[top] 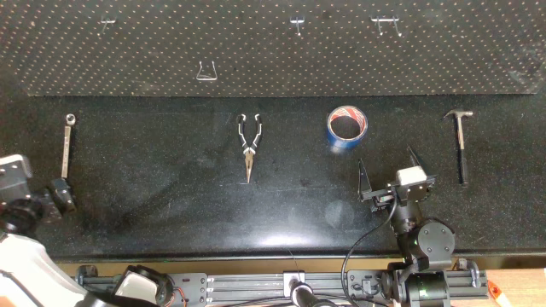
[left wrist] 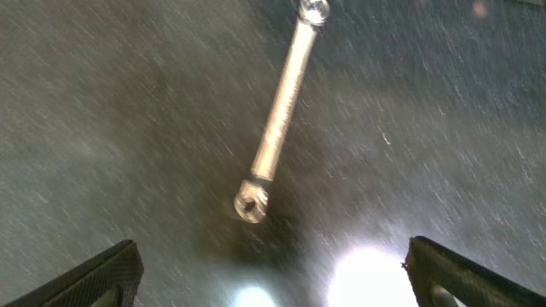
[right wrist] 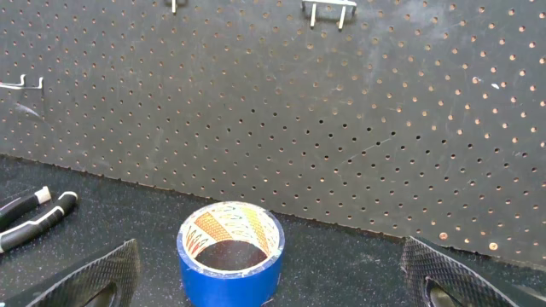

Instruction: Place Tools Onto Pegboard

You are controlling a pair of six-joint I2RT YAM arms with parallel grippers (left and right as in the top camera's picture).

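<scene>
Four tools lie on the black worktop below the pegboard point(top: 273, 47): a silver wrench point(top: 66, 145) at far left, pliers point(top: 249, 143) with white-tipped handles, a blue tape roll point(top: 346, 126) and a hammer point(top: 461, 141) at far right. My left gripper point(top: 61, 189) hovers open just short of the near end of the wrench point(left wrist: 277, 115). Nothing sits between its fingers point(left wrist: 94, 277). My right gripper point(top: 390, 169) stands open a little in front of the tape roll point(right wrist: 230, 251), which sits upright and left of centre ahead of its fingertips point(right wrist: 465, 273).
Metal hooks hang on the pegboard: a single one point(top: 107, 24), a wire loop point(top: 206, 70), another hook point(top: 297, 24) and a double hook point(top: 386, 24). The pliers' handles point(right wrist: 30, 217) lie off to the side of the tape. Wide gaps separate the tools.
</scene>
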